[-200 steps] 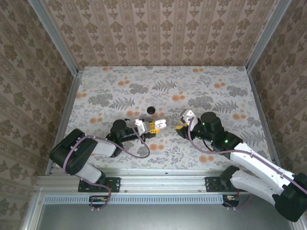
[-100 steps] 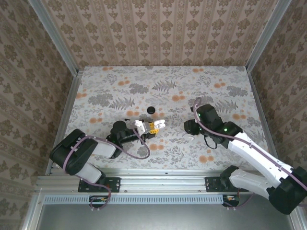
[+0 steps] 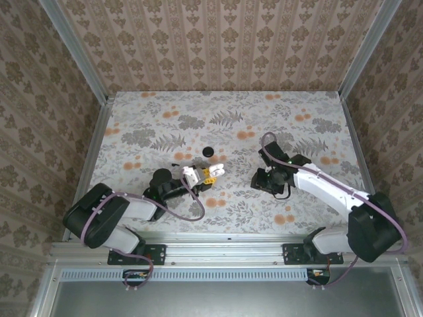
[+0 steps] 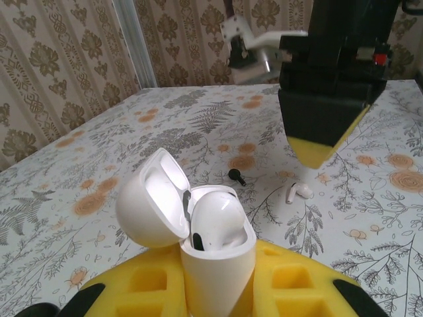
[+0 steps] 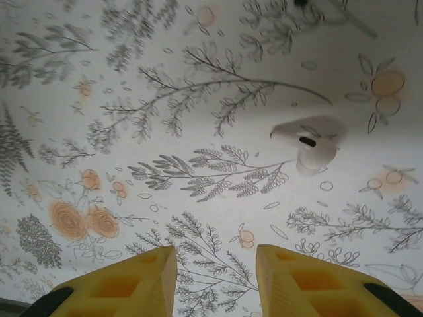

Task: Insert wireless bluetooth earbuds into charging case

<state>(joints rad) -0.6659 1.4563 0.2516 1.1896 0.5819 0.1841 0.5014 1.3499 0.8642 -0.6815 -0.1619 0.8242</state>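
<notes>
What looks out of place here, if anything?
One white earbud lies loose on its side on the table, ahead of the open right fingers and not in the case. The case stands with its lid open in the left fingers, and one slot looks vacant.

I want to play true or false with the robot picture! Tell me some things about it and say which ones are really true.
1. The lid of the charging case stands open. True.
2. The right gripper is holding an earbud. False: its fingers are apart with nothing between them, and a white earbud lies on the table.
3. The left gripper is holding the charging case. True.
4. The charging case is black. False: it is white.
</notes>
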